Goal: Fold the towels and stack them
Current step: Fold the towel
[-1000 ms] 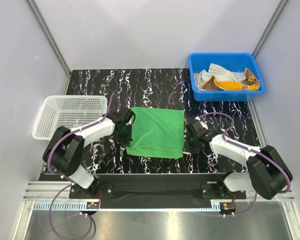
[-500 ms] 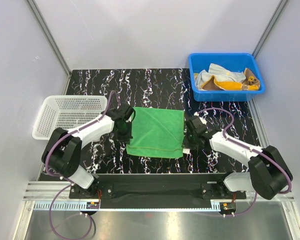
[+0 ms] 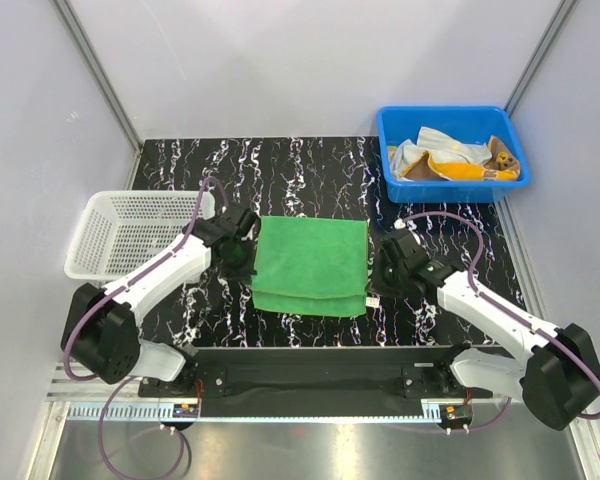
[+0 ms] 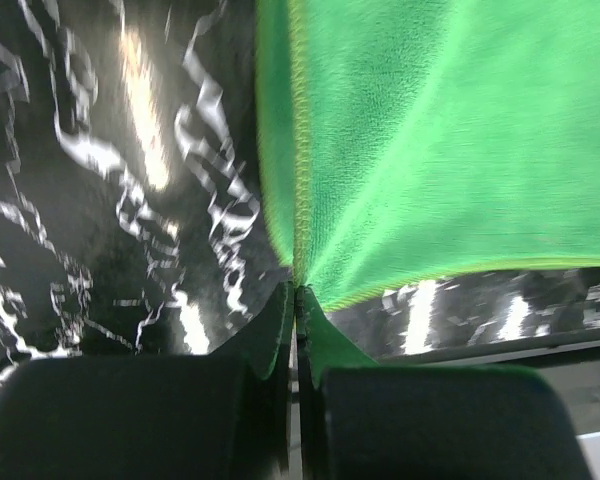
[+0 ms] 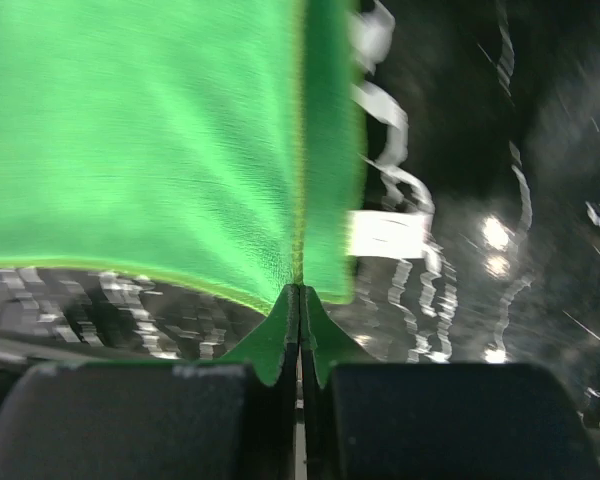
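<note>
Both arms (image 3: 170,265) raised higher with towel (image 3: 315,255)

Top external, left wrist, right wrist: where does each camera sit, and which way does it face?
Top external: fixed above and behind the bases, looking down on the black marbled table; both arms show, left claw and right claw at the plain green soft towel.
Left wrist: on that wrist, facing along its shut fingers, which pinch the towel's edge.
Right wrist: same, pinching the opposite edge.
Shared: towel and table.
</note>
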You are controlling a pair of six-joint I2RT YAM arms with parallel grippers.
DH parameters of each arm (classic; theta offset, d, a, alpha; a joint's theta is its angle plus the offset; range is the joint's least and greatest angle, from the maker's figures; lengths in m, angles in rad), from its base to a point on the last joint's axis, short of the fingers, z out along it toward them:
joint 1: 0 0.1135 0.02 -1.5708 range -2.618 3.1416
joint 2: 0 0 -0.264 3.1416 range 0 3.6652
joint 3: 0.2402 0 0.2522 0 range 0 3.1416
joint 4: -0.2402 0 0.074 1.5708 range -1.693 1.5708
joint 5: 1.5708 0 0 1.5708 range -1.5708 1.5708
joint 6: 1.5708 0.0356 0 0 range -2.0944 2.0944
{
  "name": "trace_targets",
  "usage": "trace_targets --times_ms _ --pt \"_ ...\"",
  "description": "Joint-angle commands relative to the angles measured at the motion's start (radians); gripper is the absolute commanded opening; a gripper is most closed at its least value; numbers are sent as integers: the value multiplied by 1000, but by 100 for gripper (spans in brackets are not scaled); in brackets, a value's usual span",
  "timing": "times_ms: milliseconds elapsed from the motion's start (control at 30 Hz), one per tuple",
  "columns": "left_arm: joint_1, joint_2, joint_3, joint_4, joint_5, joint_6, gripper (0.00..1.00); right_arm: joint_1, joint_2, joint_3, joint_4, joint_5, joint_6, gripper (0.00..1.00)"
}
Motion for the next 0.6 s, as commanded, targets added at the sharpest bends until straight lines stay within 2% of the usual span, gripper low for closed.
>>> trace_targets --times_ms 0,233,367,433,567 --pt "4 -12 -103 30 4 -27 0 11 -22 -100 21 -16 29 0" --pt "2 45 -175 124 76 -26 0 12 16 -197 124 -66 38 0" --pt "2 22 -200 128 78 -29 0 12 3 -209 153 -86 35 0" --pt "4 7 -183 112 75 -30 0 11 -19 -183 145 -77 29 0" --pt "1 -39 -107 33 105 -44 0 11 -42 -81 19 -77 3 0"
